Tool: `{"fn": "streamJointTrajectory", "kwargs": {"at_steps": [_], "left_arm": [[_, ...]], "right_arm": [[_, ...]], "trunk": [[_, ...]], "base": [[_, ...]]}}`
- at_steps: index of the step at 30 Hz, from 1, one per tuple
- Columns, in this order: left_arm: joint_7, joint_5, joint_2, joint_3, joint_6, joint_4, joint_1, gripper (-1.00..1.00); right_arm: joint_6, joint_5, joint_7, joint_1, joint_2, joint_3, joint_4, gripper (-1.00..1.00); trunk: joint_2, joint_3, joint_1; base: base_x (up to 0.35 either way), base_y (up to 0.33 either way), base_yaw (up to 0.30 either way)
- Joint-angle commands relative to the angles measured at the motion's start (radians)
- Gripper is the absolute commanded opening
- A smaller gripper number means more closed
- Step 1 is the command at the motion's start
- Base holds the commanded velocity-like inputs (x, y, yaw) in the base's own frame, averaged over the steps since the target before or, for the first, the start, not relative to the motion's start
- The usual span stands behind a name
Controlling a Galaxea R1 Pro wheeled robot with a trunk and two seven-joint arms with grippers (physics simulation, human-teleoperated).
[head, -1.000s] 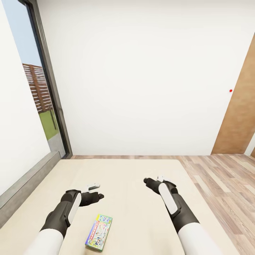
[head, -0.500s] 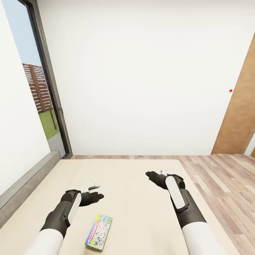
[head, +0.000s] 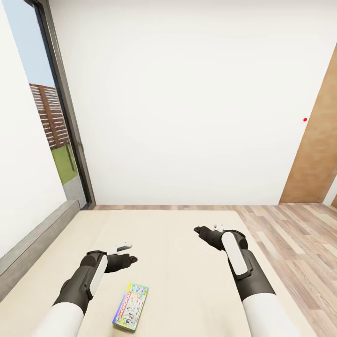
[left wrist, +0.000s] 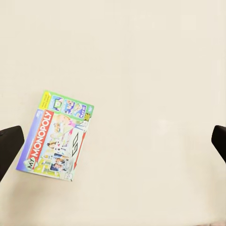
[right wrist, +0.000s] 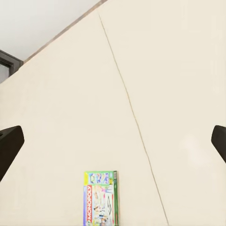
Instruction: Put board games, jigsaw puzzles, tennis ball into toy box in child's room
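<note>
One board game (head: 130, 306), a green-edged "My Monopoly" box, lies flat on the bed (head: 173, 224) close to me. My left gripper (head: 129, 252) hovers open just beyond the box and slightly left of it. The left wrist view has the box (left wrist: 57, 135) below, nearer one finger, with the left gripper (left wrist: 113, 143) spread wide. My right gripper (head: 206, 229) hangs open over the mattress, well to the right of the box. The right wrist view looks back at the box (right wrist: 100, 198) from a distance, between the fingers of the right gripper (right wrist: 113, 141). Nothing is held.
A low grey headboard (head: 32, 241) runs along the bed's left side under a tall dark-framed window (head: 51, 117). Wood-plank floor (head: 299, 243) lies right of the bed, with a brown door (head: 318, 154) beyond. A white wall (head: 187, 103) stands ahead.
My right arm has shifted a little to the right and slightly away from me over the mattress. The left arm and the box have stayed put.
</note>
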Motion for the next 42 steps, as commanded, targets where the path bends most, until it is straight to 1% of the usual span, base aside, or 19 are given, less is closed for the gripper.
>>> {"fn": "streamJointTrajectory", "kwargs": {"at_steps": [1, 36, 42], "left_arm": [[0.0, 0.006, -0.001, 0.004, 0.006, -0.001, 0.0, 1.0], [0.0, 0.006, -0.001, 0.004, 0.006, -0.001, 0.0, 1.0], [0.0, 0.006, -0.001, 0.004, 0.005, -0.001, 0.0, 1.0]], "right_arm": [[0.004, -0.011, -0.009, 0.0, 0.0, -0.002, -0.001, 1.0], [0.013, -0.013, -0.006, 0.0, -0.002, -0.002, 0.005, 1.0], [0.032, -0.011, -0.006, 0.0, -0.002, -0.001, 0.002, 1.0]], "trunk": [[-0.001, -0.001, 0.0], [-0.001, -0.055, 0.0], [-0.001, -0.065, 0.0]], "base": [[0.0, 0.0, 0.0], [0.0, 0.0, 0.0], [0.0, 0.0, 0.0]]}}
